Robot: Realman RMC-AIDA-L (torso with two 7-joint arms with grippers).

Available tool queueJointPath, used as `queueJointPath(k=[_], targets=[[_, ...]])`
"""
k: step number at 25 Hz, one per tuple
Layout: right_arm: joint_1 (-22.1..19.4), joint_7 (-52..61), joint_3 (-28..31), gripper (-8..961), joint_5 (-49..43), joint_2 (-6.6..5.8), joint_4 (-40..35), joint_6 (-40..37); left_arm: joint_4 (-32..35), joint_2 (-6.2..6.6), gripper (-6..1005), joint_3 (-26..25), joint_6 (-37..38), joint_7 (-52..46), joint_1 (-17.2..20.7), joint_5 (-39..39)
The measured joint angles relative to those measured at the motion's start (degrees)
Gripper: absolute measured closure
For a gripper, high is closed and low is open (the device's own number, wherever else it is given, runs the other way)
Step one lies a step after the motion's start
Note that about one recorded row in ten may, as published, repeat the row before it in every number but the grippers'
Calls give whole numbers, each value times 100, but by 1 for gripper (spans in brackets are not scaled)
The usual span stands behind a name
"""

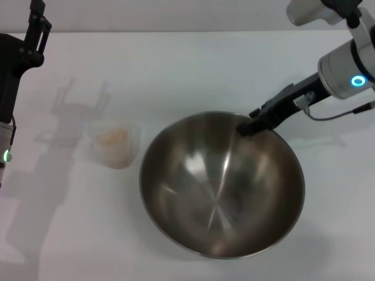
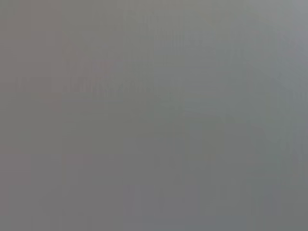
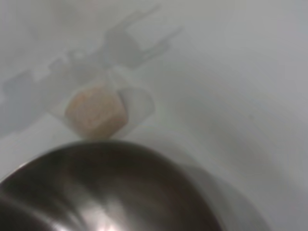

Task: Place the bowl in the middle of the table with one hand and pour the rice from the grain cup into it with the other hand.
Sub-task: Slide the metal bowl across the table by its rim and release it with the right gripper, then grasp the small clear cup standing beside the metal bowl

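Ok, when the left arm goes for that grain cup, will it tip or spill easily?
Probably. The grain cup looks small and thin-walled, so likely light and easy to knock over. The rice sits loose with no lid, so a tilt would likely spill it. Its clear plastic may be slippery. The left end effector is well away.

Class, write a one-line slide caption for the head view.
Right gripper releases the steel bowl's far rim; grain cup of rice stands beside it.
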Motion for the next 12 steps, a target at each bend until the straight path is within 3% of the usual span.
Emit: queueJointPath(k=[7, 12], targets=[[-35, -98, -117, 482, 32, 7, -601, -321, 0, -1, 277, -11, 78, 0, 56, 0], [-336, -363, -587, 438, 61, 23, -1189, -1481, 40, 7, 277, -83, 66, 5, 19, 1]])
